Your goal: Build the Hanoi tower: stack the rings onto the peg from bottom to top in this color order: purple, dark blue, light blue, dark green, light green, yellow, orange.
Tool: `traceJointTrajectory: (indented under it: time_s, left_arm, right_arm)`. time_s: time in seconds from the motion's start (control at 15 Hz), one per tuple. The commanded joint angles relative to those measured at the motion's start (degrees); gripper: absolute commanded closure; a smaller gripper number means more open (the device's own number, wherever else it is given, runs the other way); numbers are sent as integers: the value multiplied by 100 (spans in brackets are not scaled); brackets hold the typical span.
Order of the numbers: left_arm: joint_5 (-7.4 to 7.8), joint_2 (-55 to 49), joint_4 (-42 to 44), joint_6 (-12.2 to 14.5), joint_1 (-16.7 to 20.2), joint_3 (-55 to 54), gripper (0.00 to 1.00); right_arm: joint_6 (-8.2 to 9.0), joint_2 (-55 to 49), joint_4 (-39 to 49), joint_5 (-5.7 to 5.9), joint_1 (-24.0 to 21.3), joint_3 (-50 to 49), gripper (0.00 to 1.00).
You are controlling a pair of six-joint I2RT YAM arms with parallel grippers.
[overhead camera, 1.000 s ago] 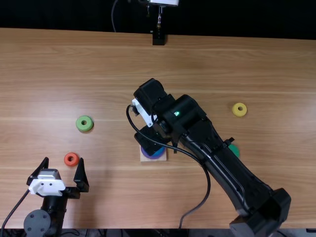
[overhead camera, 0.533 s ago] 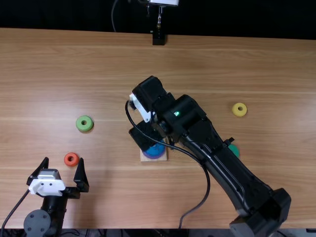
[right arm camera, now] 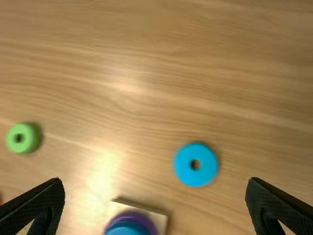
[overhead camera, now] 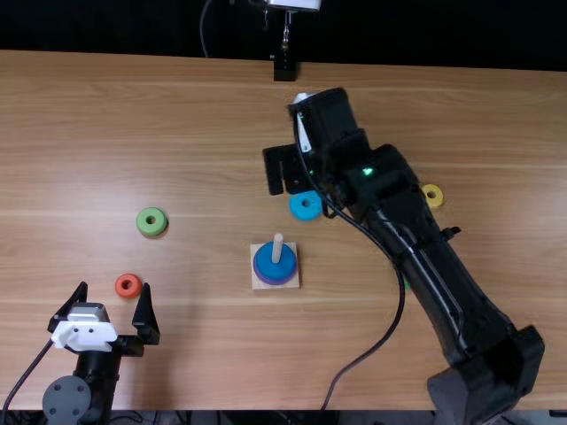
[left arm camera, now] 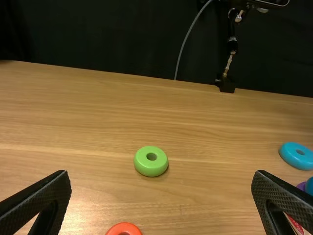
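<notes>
Purple (right arm camera: 146,222) and dark blue (overhead camera: 265,266) are already stacked on the peg (overhead camera: 277,248), so light blue (overhead camera: 306,206), flat on the worktop (overhead camera: 177,106), must be straddled next by the right claw (right arm camera: 155,180), spread wide like the left claw (overhead camera: 114,286).

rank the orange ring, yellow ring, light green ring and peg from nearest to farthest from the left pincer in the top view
1. orange ring, right by the left pincer
2. light green ring, left side, beyond the orange one
3. peg, near the middle
4. yellow ring, right side
</notes>
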Motion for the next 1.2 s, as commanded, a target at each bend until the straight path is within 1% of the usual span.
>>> traceJointTrajectory:
  time_s: [0.0, 0.07, 0.13, 0.27, 0.4, 0.47, 0.6, 0.67, 0.87, 1.13]
  left_arm:
    - [89, -67, -10, 47, 37, -185, 0]
    - [89, -67, -10, 47, 37, -185, 0]
    - [89, -67, -10, 47, 37, -185, 0]
    - [89, -67, -10, 47, 37, -185, 0]
    - [89, -67, -10, 47, 37, -185, 0]
    - [89, -67, -10, 47, 37, -185, 0]
    - [89, -67, -10, 47, 37, -185, 0]
    - [89, -67, -10, 47, 37, -185, 0]
    - [89, -67, -10, 47, 37, -185, 0]
    - [89, -67, -10, 47, 37, -185, 0]
  right_arm:
    - [101, 86, 1, 38, -121, -303, 0]
    - [58, 94, 12, 38, -165, -470, 0]
    - [-37, 121, 22, 38, -200, -593, 0]
    - [-300, 332, 212, 28, -209, -795, 0]
    - [-490, 367, 739, 28, -209, -1050, 0]
    - [-553, 367, 1056, 28, -218, -1217, 0]
    - [-564, 481, 1562, 28, -235, -1437, 0]
    - [-564, 639, 1625, 38, -235, -1507, 0]
    - [-564, 947, 1636, 38, -358, -1507, 0]
    - [-553, 1299, 1646, 38, -376, -1402, 0]
